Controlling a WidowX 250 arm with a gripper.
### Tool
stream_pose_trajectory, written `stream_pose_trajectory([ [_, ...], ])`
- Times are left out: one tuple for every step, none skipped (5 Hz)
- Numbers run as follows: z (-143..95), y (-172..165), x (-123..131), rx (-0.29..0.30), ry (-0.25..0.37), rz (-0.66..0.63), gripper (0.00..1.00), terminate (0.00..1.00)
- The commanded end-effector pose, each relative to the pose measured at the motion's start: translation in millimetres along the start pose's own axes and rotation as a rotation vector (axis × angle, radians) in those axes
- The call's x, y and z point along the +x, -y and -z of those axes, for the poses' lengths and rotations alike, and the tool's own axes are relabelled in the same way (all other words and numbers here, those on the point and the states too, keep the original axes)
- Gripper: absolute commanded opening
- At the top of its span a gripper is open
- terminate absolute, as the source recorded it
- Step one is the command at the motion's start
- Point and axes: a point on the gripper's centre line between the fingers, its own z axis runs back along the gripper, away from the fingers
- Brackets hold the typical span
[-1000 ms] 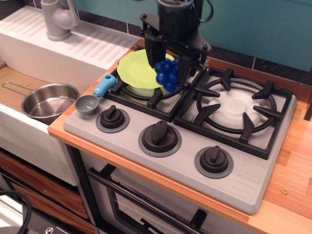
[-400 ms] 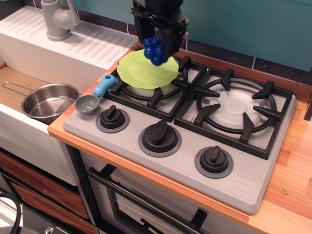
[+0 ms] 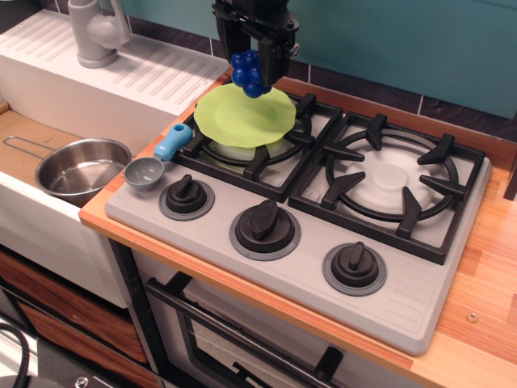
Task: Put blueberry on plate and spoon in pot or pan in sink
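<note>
My gripper [image 3: 250, 71] is shut on the blueberry [image 3: 248, 73], a cluster of glossy dark blue balls, and holds it just above the far edge of the lime-green plate [image 3: 242, 119]. The plate rests on the left burner grate. The spoon [image 3: 156, 161], grey bowl and light blue handle, lies on the stove's front left corner. The steel pot [image 3: 79, 167] with a wire handle sits in the sink [image 3: 24, 137] at the left.
The grey stove top [image 3: 420, 311] has two black burner grates [image 3: 396, 182] and three black knobs [image 3: 265, 224]. A grey faucet [image 3: 95, 32] stands on the ribbed white drainboard [image 3: 153, 77]. A teal wall runs behind. Wooden counter lies to the right.
My gripper has carried the blueberry up and to the back left, from beside the plate's right edge to above its far edge.
</note>
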Motion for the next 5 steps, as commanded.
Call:
stream_pose_trajectory([
  [-16.5, -8.4, 8.6, 0.032, 0.060, 0.004, 0.00, 0.00],
  [-18.9, -3.8, 8.9, 0.040, 0.054, -0.008, 1.00, 0.00],
  [-24.3, 2.7, 7.3, 0.044, 0.040, -0.026, 1.00, 0.00],
  [-27.7, 9.0, 5.9, 0.042, 0.035, -0.040, 1.00, 0.00],
  [-29.8, 13.5, 4.7, 0.045, 0.031, -0.045, 1.00, 0.00],
])
